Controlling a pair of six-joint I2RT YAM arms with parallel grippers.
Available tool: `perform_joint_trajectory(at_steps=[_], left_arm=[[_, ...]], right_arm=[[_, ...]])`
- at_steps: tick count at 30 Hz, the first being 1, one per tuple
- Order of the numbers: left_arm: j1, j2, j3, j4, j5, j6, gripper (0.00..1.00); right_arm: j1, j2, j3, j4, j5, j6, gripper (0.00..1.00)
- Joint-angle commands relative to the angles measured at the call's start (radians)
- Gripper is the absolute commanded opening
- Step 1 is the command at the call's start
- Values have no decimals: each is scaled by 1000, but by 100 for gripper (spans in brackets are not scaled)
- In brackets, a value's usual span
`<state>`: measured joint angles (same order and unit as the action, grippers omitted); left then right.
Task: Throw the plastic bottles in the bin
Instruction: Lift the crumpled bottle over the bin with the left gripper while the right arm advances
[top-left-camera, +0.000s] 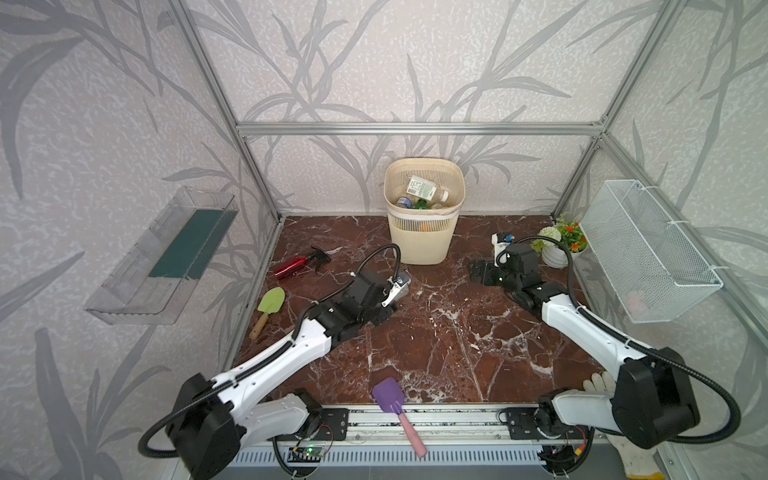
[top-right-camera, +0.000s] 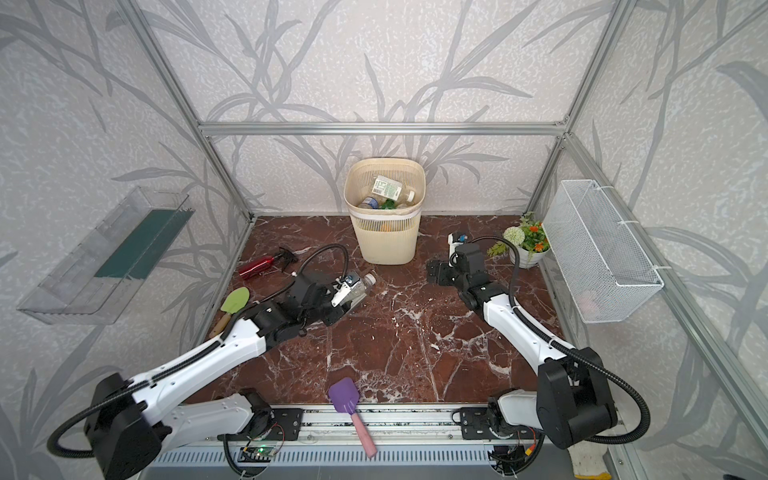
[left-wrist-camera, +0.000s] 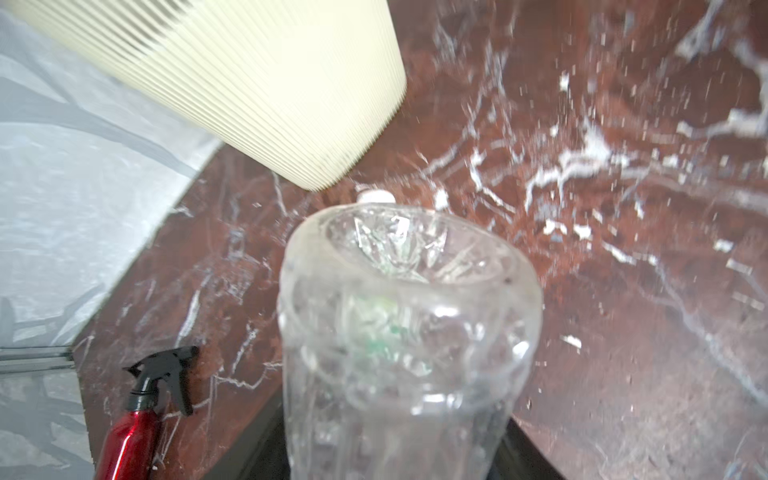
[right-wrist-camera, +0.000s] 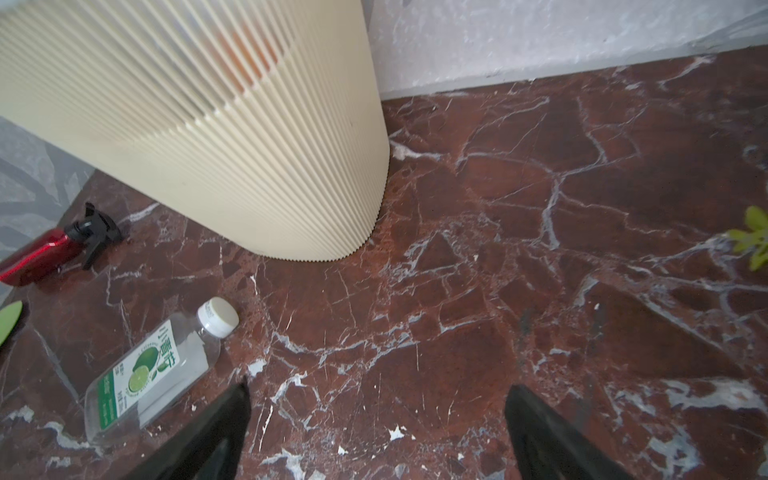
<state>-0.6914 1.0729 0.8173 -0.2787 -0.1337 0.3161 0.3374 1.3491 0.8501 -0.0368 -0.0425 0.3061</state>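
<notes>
Red-brown marble tabletop (top-left-camera: 436, 332), white veins, leaf-pattern walls on three sides.

Clear bottle (right-wrist-camera: 149, 370), white cap, lime label: lying low, just in front and to the left of the bin (top-left-camera: 419, 245), cap end toward it. Resting or barely lifted, cannot tell. Left gripper (top-left-camera: 395, 291) has its jaws pinched on another clear bottle, held well above the marble; the left wrist view looks along the body toward the base.

Bin upright at back centre, against the wall. Other bottles (top-left-camera: 424, 189) already inside, a labelled one lying on top of the heap, below the rim.

Right gripper (right-wrist-camera: 378, 388): jaws spread wide, nothing between them, well above the marble to the bin's right.

Risks, as judged:
- The hold is at one end of a thin, smooth body. The long free end could swing or twist in the jaws on the lift. A hard squeeze could buckle the wall and let it squirt out.
- Bin rim stands well above the bottle. Too shallow a lift would drive the base into the slatted wall, and the bin looks light enough to slide or tip.
- The heap inside is uneven. A release from high up or off centre could bounce the bottle off it or off the rim.
- Both arms are near the bin. A reach by the right at the same time would crowd the mouth.
- Red spray bottle (top-left-camera: 293, 266) lies near on the left. A wide swing could knock it.
</notes>
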Motion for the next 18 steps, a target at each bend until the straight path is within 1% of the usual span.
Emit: perform_joint_trajectory(at_steps=[1,5,8,14,18], left_arm=[[3,-112,-51,203,-32,-84,60],[3,-246,-99,359,-54,-107,61],[4,-312,-105,459,-34,-84,61],[4,-367,-51,590,34,10,61],[4,-378,-42,771,86,55,61]], right_arm=[[32,48,22,-53,17,-13,96],[84,122,60,-78,12,6,95],[135,175,101,-109,35,2,95],[207,239,167,-161,76,2,95],[227,245,200,-226,93,7,95]])
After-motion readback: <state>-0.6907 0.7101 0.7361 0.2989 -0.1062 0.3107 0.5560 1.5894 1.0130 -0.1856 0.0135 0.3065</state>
